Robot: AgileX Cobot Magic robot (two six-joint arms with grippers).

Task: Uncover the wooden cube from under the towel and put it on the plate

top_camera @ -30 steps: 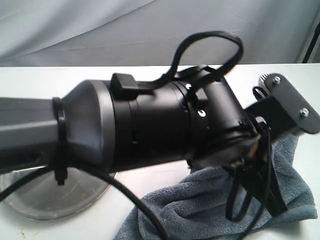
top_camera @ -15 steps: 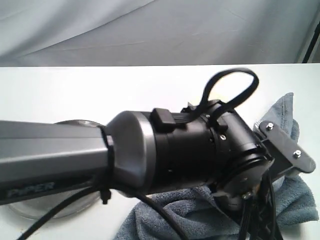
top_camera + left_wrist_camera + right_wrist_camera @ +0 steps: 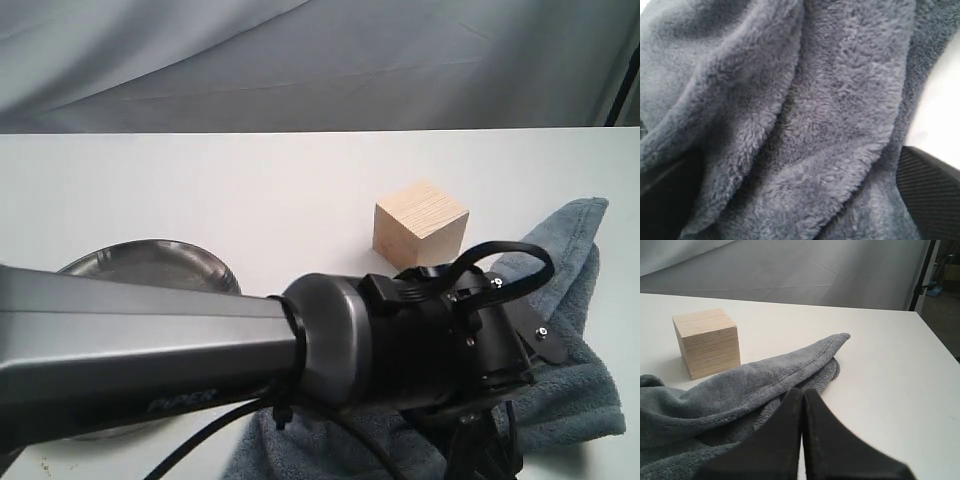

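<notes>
- Grain runs faintly across the wooden cube, which stands uncovered and upright on the white table, one corner turned toward the exterior camera.
- Just beside it, on the right of the exterior view, lies the towel, a rumpled grey-blue heap. In the right wrist view its hemmed edge reaches the foot of the cube, but I cannot tell whether the two touch.
- The left gripper is pressed down into the towel. Its dark fingers sit wide apart at either side of the wrist view with folds of pile bulging between them, and nothing looks pinched.
- The right gripper has its two fingers closed flat against each other with nothing between them. Its tip hangs over the towel's near edge.
- The plate rests on the left of the table, well apart from the cube and half hidden by the left arm.
- A black cable loops over that arm's wrist.
- A grey backdrop cloth hangs behind the table.
</notes>
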